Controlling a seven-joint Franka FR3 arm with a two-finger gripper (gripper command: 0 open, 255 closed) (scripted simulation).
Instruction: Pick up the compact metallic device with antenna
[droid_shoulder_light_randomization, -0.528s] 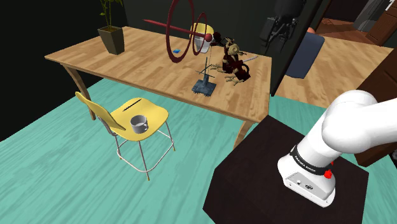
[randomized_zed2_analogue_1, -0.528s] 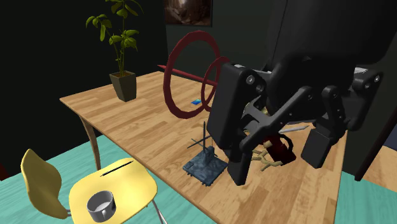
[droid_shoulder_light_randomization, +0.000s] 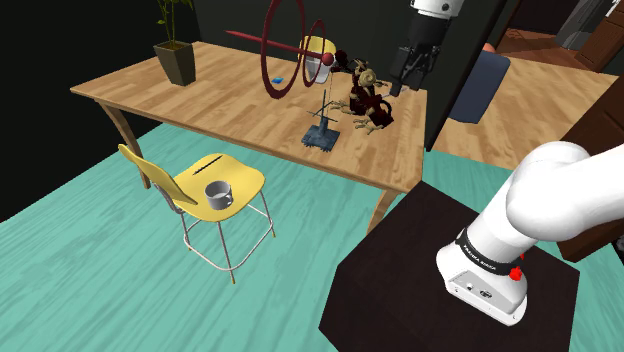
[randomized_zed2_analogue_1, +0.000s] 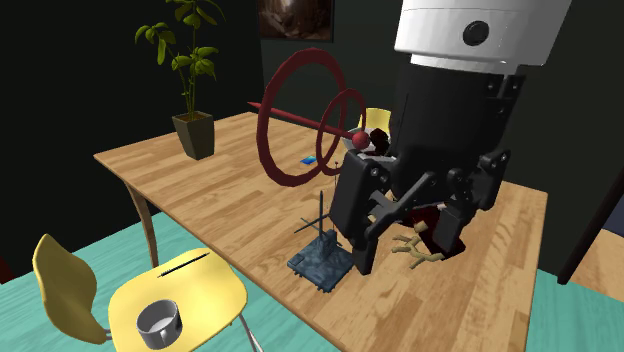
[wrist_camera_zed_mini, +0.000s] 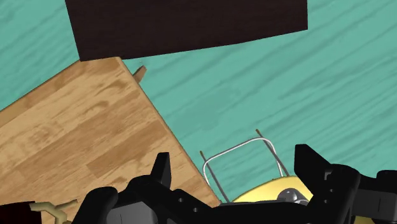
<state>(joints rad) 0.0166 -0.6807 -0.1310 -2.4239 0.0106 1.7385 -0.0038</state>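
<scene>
Setting: a wooden table (droid_shoulder_light_randomization: 180, 100) (randomized_zed2_analogue_1: 220, 190) stands on a teal floor (droid_shoulder_light_randomization: 100, 260). The arm's dark stand (droid_shoulder_light_randomization: 400, 260) is at the shoulder view's lower right.
Gripper: the black gripper (droid_shoulder_light_randomization: 406, 84) (randomized_zed2_analogue_1: 405, 245) (wrist_camera_zed_mini: 236, 168) hangs above the table near its edge at the shoulder view's right. Its two fingers are spread apart and nothing is between them.
Device: the compact dark grey-blue device (droid_shoulder_light_randomization: 319, 136) (randomized_zed2_analogue_1: 322, 263) lies flat on the table near the edge facing the chair. Its thin antenna (droid_shoulder_light_randomization: 323, 105) (randomized_zed2_analogue_1: 318, 215) stands up. The gripper is not touching it.
Beside the device: a dark red-brown figure (droid_shoulder_light_randomization: 368, 100) sits between the device and the gripper in the shoulder view.
Further on the table: large dark red rings (droid_shoulder_light_randomization: 266, 55) (randomized_zed2_analogue_1: 263, 120), a small blue item (droid_shoulder_light_randomization: 277, 80) (randomized_zed2_analogue_1: 308, 161) and a potted plant (droid_shoulder_light_randomization: 176, 60) (randomized_zed2_analogue_1: 195, 135) at the far corner.
Chair: a yellow chair (droid_shoulder_light_randomization: 235, 180) (randomized_zed2_analogue_1: 200, 290) stands by the table, with a grey cup (droid_shoulder_light_randomization: 218, 192) (randomized_zed2_analogue_1: 158, 320) on its seat.
Wrist view: the camera looks past the parted fingers at the table corner, the teal floor, the chair's edge and the cup.
</scene>
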